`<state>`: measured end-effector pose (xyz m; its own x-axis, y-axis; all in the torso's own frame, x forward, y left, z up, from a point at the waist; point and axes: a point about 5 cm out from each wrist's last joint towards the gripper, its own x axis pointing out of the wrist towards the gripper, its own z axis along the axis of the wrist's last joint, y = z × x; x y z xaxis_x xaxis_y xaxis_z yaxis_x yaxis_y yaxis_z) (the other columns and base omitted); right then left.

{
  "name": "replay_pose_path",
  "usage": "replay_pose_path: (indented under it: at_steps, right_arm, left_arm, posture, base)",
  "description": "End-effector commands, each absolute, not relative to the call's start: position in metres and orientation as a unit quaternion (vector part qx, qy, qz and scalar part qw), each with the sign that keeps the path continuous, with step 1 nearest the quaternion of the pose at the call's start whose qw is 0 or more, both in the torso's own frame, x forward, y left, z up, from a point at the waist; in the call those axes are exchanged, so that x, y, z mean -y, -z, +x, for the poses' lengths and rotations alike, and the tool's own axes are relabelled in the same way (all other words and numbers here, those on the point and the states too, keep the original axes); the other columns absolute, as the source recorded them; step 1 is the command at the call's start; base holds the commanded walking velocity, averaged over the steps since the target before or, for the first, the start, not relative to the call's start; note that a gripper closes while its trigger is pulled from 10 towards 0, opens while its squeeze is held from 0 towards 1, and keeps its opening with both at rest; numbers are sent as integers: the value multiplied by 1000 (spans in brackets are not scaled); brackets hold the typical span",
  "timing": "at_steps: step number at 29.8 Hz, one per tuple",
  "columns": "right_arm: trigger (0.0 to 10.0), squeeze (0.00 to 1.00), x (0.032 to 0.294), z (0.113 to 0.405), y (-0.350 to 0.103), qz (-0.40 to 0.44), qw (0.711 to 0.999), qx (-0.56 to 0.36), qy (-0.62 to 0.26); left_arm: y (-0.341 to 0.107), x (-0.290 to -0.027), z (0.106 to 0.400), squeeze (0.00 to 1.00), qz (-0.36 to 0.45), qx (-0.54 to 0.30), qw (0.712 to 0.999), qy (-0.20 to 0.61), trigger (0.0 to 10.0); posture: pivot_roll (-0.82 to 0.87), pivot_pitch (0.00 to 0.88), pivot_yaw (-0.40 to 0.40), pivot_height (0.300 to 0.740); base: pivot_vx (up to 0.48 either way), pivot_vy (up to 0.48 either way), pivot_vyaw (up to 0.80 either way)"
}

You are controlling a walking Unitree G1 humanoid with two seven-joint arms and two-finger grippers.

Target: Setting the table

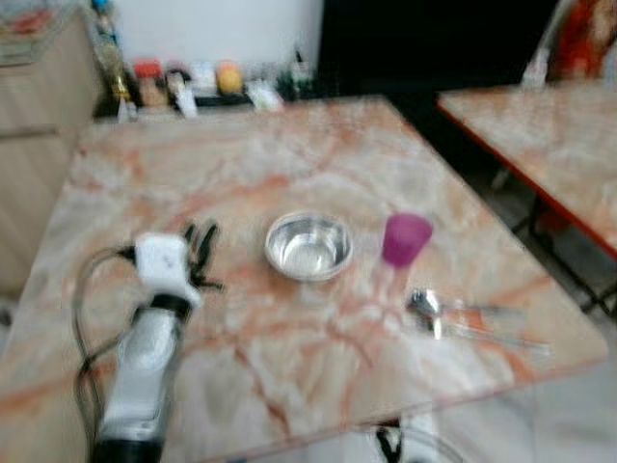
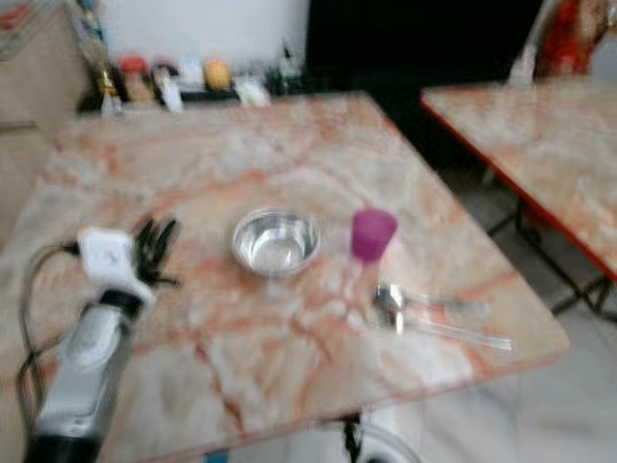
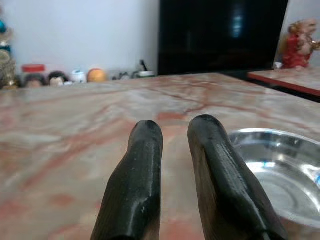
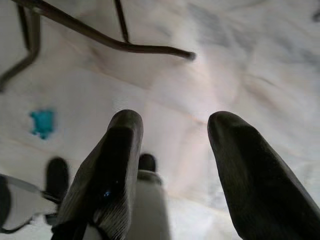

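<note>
A blurred, downward look at a square marble-patterned table (image 1: 289, 174) with pink and orange veins. Nearest the viewer, the left arm reaches over the table's near left part; its left pincer (image 1: 201, 256) is held well above the tabletop, and the wrist view shows its two black fingers (image 3: 140, 170) lying close together with only a narrow gap between them, gripping nothing.

Just to the right of that pincer, near but apart from it, sits one empty steel bowl (image 1: 308, 246), round and shiny, at about the middle of the table. In the left wrist view the bowl's rim appears just beside the fingertips.

Right of the bowl, well apart from the pincer, stands one purple cup (image 1: 406, 238), upright. Nearer the table's right front edge, in front of the cup, lie metal utensils (image 1: 463, 318): one spoon bowl can be made out, with long handles pointing right, but blur makes the exact count unclear.

The right pincer (image 4: 175, 145) hangs below table level, pointing down at a pale marble floor (image 4: 240, 60); its two black fingers are spread wide apart and hold nothing.

Farther back, a row of small jars and bottles (image 1: 183, 82) stands along the far edge by a white wall. A second table (image 1: 549, 135) of the same pattern stands to the right
</note>
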<state>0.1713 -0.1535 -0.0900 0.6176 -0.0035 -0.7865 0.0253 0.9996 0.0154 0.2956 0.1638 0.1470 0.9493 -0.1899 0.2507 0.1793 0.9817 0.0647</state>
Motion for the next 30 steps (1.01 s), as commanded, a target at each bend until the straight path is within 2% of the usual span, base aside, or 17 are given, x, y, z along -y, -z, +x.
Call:
replay_pose_path:
  at_steps: [1, 7, 9, 13, 18, 26, 30]
  right_arm:
    - [10000, 0, 146, 172, 90, 18, 899, -438, 0]
    - [10000, 0, 146, 172, 90, 17, 899, -438, -1]
    - [10000, 0, 146, 171, 90, 16, 899, -439, -2]
    - [10000, 0, 146, 171, 90, 15, 898, -440, -3]
    - [10000, 0, 145, 170, 91, 15, 898, -440, -4]
    - [10000, 0, 145, 170, 91, 14, 898, -440, -4]
    - [10000, 0, 145, 170, 91, 12, 898, -441, -7]
  left_arm:
    - [-146, -174, 293, 0, 22, 123, 989, 80, 10000]
    - [-146, -174, 294, 0, 11, 118, 990, 79, 10000]
    - [-146, -169, 297, 0, -40, 93, 990, 95, 10000]
    - [-147, -152, 298, 0, -78, 63, 984, 147, 10000]
    - [-150, -148, 296, 0, -60, 72, 985, 147, 10000]
    - [-150, -155, 297, 0, -54, 66, 988, 130, 10000]
    - [-151, -157, 298, 0, -50, 67, 989, 125, 10000]
  posture:
    - [160, 0, -50, 728]
    - [159, 0, -49, 728]
    - [159, 0, -49, 728]
    - [158, 0, -45, 728]
    - [159, 0, -43, 728]
    - [160, 0, -43, 728]
    - [161, 0, -44, 728]
  base:
    - [0, 0, 0]
    - [0, 0, 0]
    - [0, 0, 0]
    - [0, 0, 0]
    - [0, 0, 0]
    - [0, -435, 0]
    - [0, 0, 0]
